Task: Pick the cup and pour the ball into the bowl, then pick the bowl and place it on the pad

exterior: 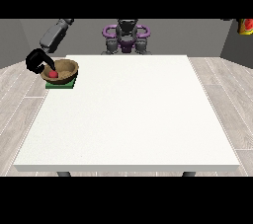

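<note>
The small red ball (52, 74) lies inside the brown wooden bowl (64, 69), which sits on the green square pad (61, 85) near the white worktop (128, 119) edge. My black robot hand (38, 61) at the view's left curls its fingers over the bowl's left rim.

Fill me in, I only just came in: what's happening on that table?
The robot's hand at the view's left is at the rim of a wooden bowl near the white table's far left corner. A red ball lies in the bowl, and the bowl sits on a green pad. A cup shows at the view's top right edge, and the other hand is out of sight.
</note>
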